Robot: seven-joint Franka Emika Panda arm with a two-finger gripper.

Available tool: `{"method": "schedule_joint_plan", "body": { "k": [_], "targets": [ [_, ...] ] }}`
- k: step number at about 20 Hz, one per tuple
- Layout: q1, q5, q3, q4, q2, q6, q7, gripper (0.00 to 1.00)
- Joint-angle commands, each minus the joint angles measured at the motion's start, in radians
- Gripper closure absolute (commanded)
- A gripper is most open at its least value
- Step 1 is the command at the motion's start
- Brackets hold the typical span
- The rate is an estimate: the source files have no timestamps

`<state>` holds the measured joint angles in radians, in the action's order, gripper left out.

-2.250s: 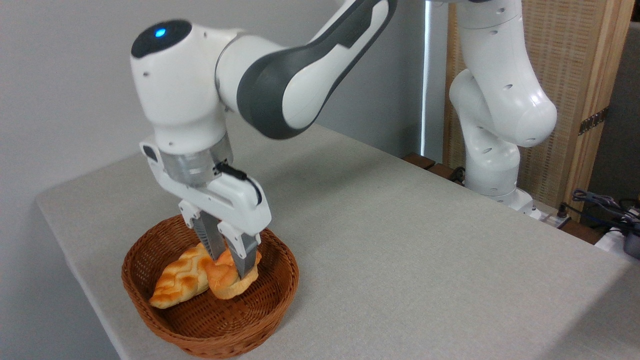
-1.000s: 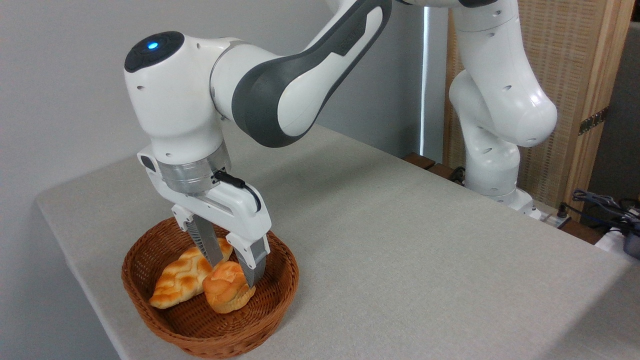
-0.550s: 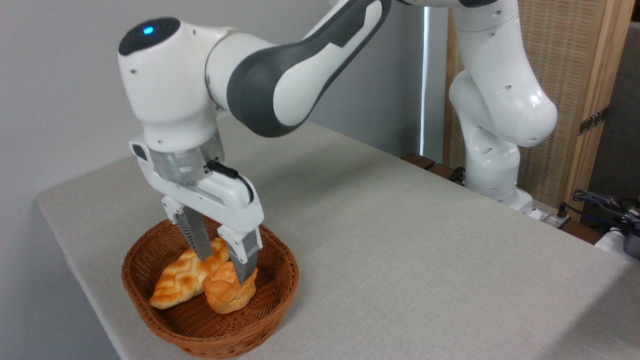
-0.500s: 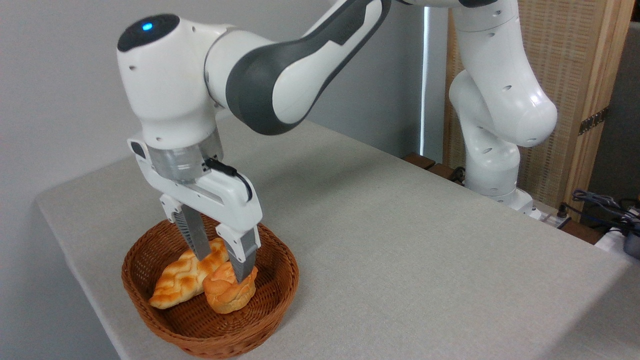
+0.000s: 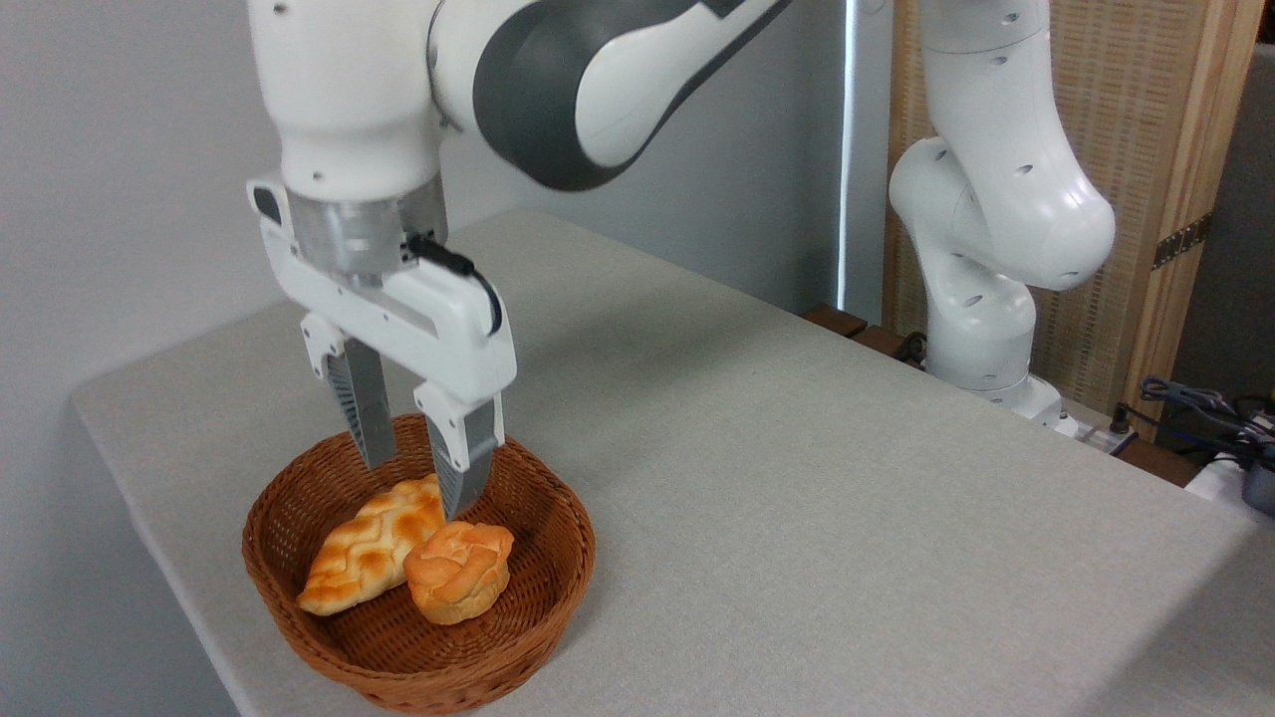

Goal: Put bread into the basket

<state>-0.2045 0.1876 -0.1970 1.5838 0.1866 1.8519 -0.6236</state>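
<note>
The bread, a small orange-golden bun with a swirled top, lies inside the round brown wicker basket at the table's near left corner. It rests against a long braided loaf that is also in the basket. My gripper hangs open just above the basket and slightly behind the bun. Nothing is between its fingers, and they touch neither piece of bread.
The grey cloth-covered table stretches to the right of the basket. The arm's white base stands at the far right edge, before a wooden rattan screen. Cables lie off the table at the right.
My gripper opened and let go of the bun, which now rests in the basket. The gripper then rose straight up, clear of the bread.
</note>
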Motion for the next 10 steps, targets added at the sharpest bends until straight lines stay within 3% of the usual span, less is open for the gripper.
{"method": "schedule_joint_plan", "body": {
  "k": [1, 5, 10],
  "targets": [
    [0.028, -0.010, 0.045, 0.002, -0.108, -0.098, -0.022, 0.00],
    [0.045, -0.013, 0.077, 0.002, -0.203, -0.198, -0.025, 0.00],
    [0.059, -0.099, 0.103, 0.010, -0.230, -0.234, -0.027, 0.00]
  ]
}}
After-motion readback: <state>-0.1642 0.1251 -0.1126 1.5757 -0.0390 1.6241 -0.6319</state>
